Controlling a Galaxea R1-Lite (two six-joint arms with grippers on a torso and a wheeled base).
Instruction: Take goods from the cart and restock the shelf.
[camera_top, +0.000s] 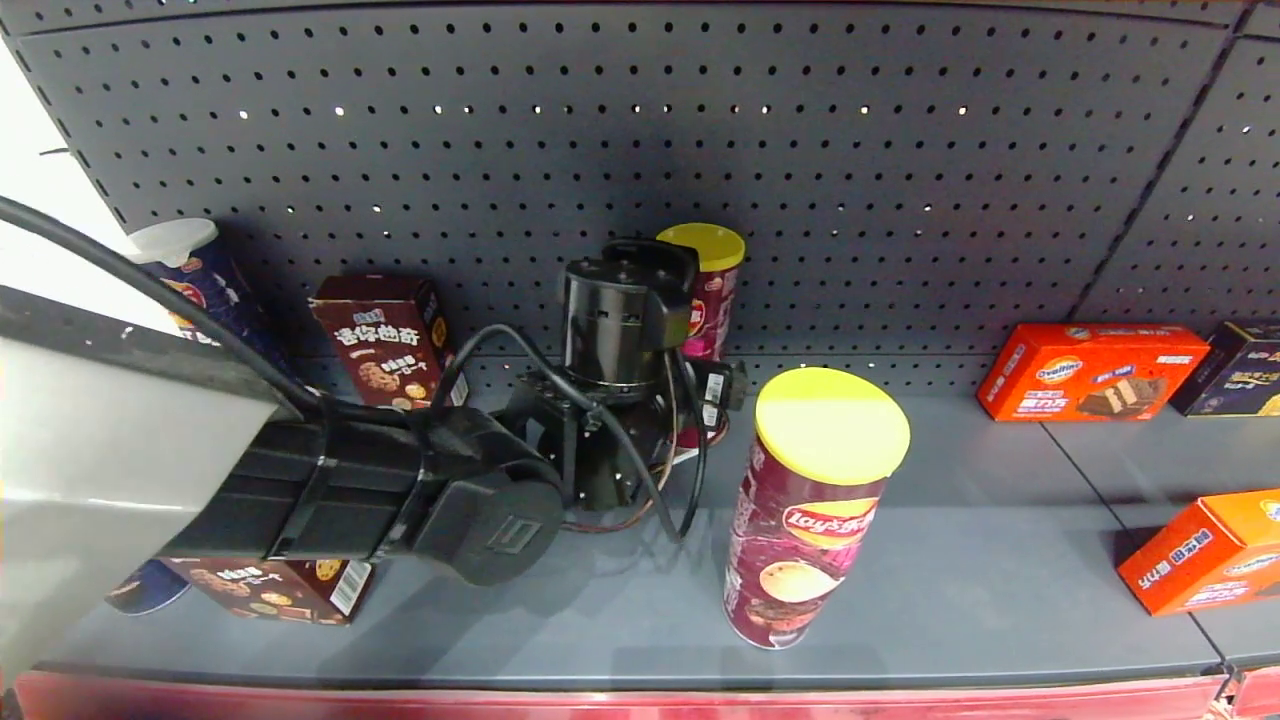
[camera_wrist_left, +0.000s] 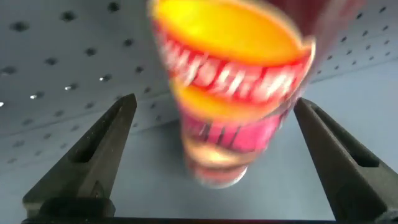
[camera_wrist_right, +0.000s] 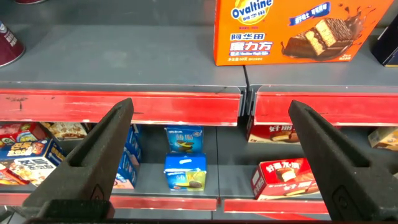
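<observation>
1. A grey metal shelf (camera_top: 1000, 560) runs the full width. It is closed behind by a dark perforated back panel (camera_top: 800, 150) and ends in a red front lip (camera_top: 600, 705). Its widest bare stretch lies between the front can and the orange boxes at the right.
2. The black left arm (camera_top: 400, 500) lies across the shelf's left half, between two brown cookie boxes, one at the back (camera_top: 385, 340) and one at the front (camera_top: 280, 590).
3. A flat orange carton (camera_top: 1090, 370) sits against the back panel, and another orange carton (camera_top: 1210, 550) sits near the lip.
4. The front can (camera_top: 815, 510) is a tall maroon chip tube with a yellow lid, upright at mid-shelf.
5. The rear can (camera_top: 712, 290) looks the same and stands upright close to the back panel. Its label is blurred in the left wrist view.
6. The left gripper (camera_wrist_left: 214, 102) has its jaws spread either side of the rear can, with a gap on each side.
7. The right gripper (camera_wrist_right: 210, 106) faces the red lip, with its jaws spread and nothing between them.
</observation>
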